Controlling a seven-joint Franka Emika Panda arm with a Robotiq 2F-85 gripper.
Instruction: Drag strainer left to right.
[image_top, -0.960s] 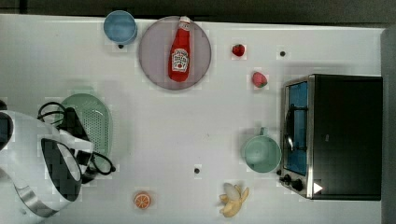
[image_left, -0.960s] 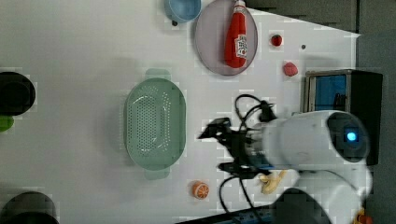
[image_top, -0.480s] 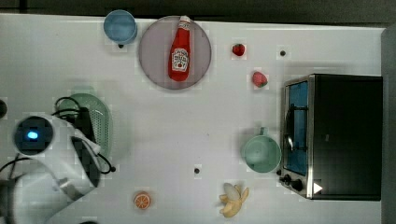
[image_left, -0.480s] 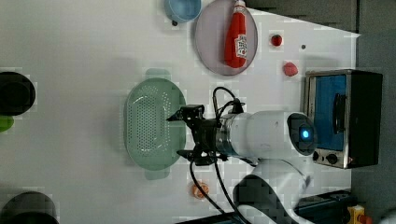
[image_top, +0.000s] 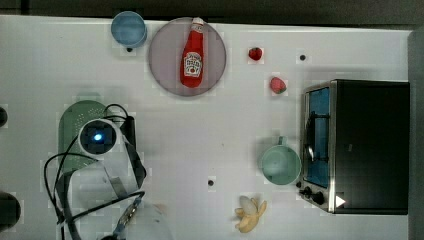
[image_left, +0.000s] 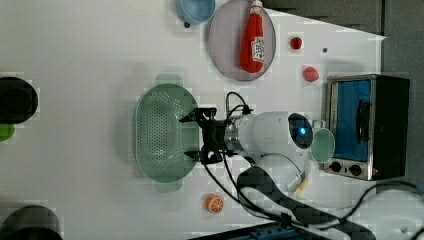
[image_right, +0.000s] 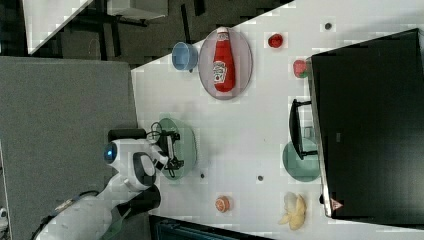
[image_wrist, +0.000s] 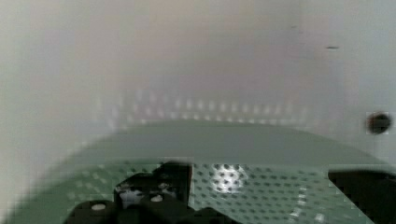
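Near the bench (image_top: 45, 60) edge on the top view's left: strainer (image_left: 160, 130), pale mint green, oblong, perforated, lying flat, long axis along that edge. Above its inner long rim: gripper (image_left: 192, 137), black, fingers (image_left: 191, 117) spread wide apart, pointing at the basin, holding nothing; contact with the rim cannot be told. Perforated floor and both fingers also in the wrist view, strainer (image_wrist: 261, 186).

Toward the far edge in the top view: blue bowl (image_top: 128, 28), then grey-mauve plate (image_top: 165, 65) carrying a red ketchup bottle (image_top: 192, 55) on its side.

Near edge: orange half (image_left: 214, 203), banana (image_top: 250, 212).

Right of centre: two strawberries (image_top: 255, 53), mint mug (image_top: 280, 164) just beside the toaster oven (image_top: 365, 145) at the right edge.
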